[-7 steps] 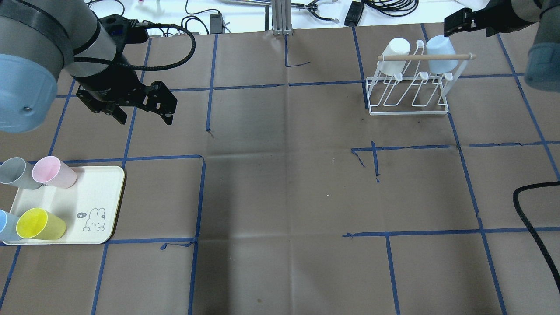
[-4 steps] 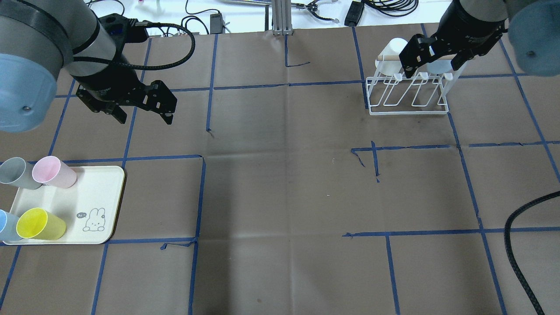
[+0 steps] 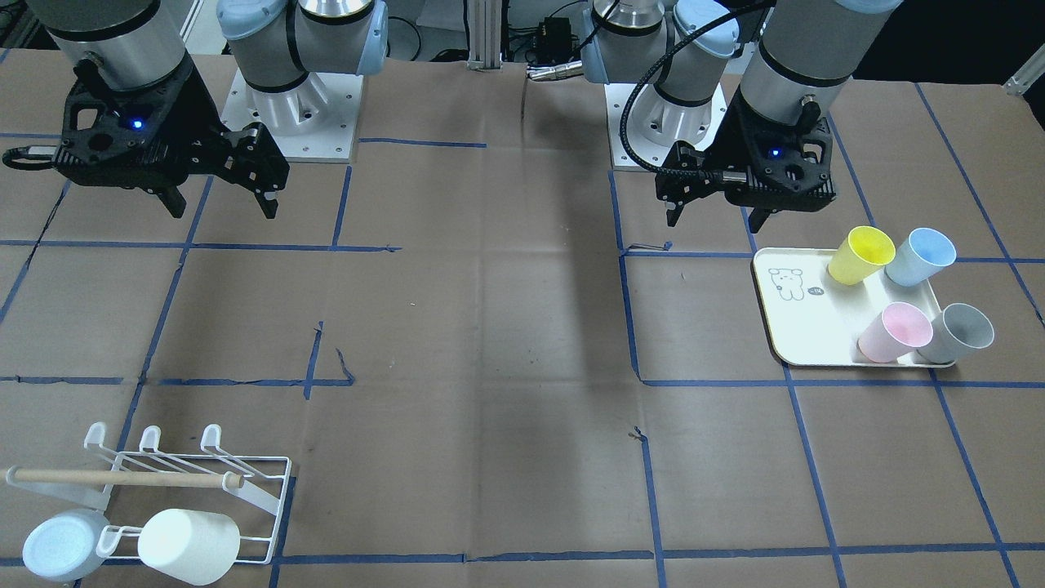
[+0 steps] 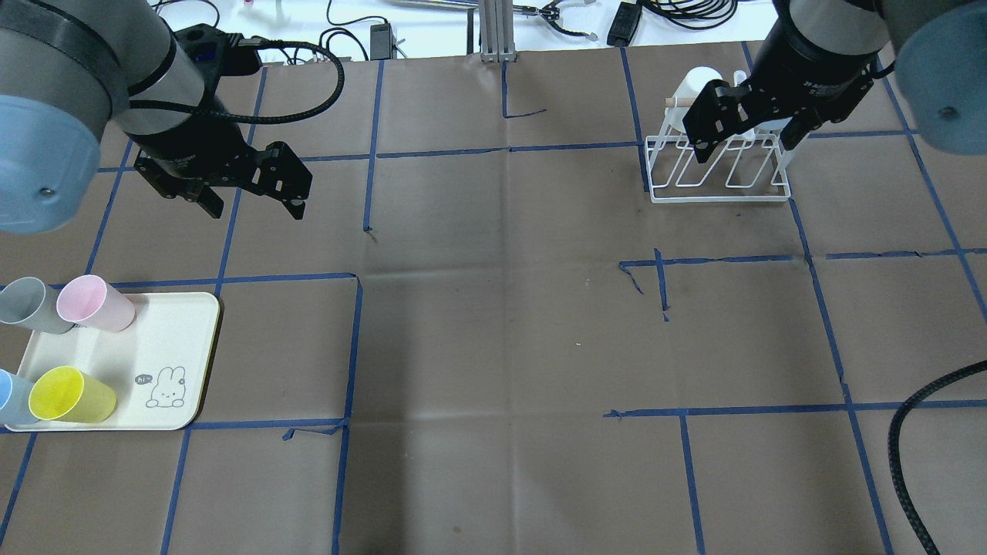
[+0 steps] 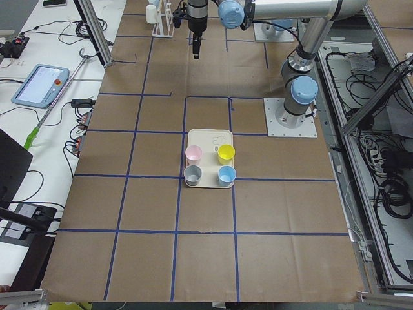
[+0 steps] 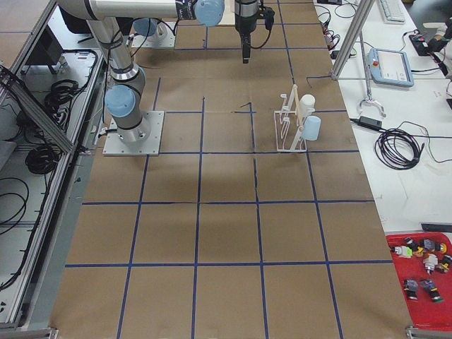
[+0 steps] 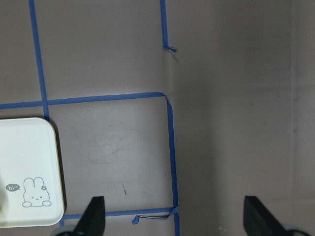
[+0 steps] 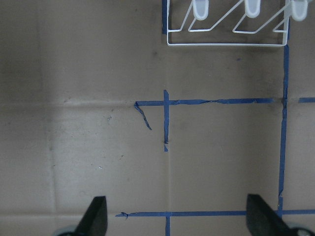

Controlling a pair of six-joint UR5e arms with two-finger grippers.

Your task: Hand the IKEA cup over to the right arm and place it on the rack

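Below the left hand (image 4: pixel 254 210) and off toward the robot's left sits the cream tray (image 4: pixel 202 362) with four upright cups: the pink cup (image 4: pixel 94 303) just beside the grey cup (image 4: pixel 27 304), and the yellow cup (image 4: pixel 71 395) just beside the blue cup (image 4: pixel 9 399). That hand hangs over bare tabletop (image 4: pixel 493 347), fingers spread wide with nothing between them. Its wrist view catches only a tray corner and no cup. The step in hand looks like the first pickup. Pink and yellow stand on the tray's side nearest the hand, so either seems the easier target. I would centre over one and come straight down. The fingers should be turned so that neither wedges against the neighbour, and should close low on the wall to leave free surface for the second grasp. The right hand (image 4: pixel 746 148), equally wide and empty, hovers short of the white wire rack (image 4: pixel 717 199), whose base rim shows at the top of its wrist view. A white cup (image 3: pixel 188 535) and a pale blue cup (image 3: pixel 61 545) already sit on its prongs.
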